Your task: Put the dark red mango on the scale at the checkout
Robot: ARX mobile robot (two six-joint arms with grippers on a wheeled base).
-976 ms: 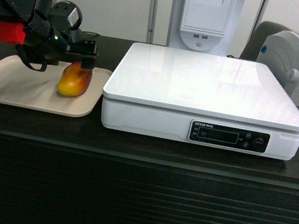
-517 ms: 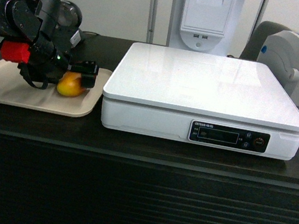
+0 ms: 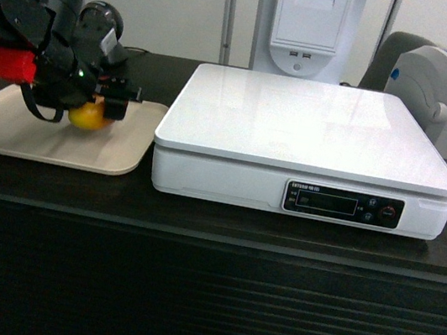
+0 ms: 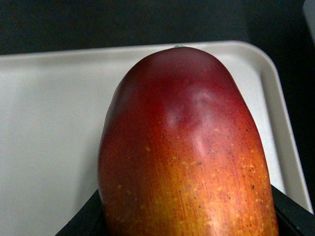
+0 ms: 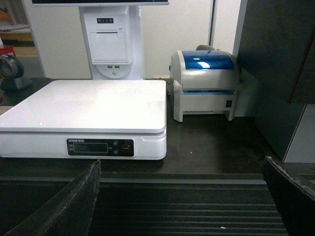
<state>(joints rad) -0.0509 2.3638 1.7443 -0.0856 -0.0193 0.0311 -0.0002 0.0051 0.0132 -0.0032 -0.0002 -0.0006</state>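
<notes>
The left gripper [image 3: 107, 107] clamps its jaws on the smooth, oval dark red mango [image 4: 184, 152] above the beige tray [image 3: 17, 130] near the desk's left edge. The flat white scale [image 3: 309, 134] sits beside it. The right gripper's [image 5: 182, 206] jaws stand spread at the ribbed checkout [image 3: 202, 300] front.
</notes>
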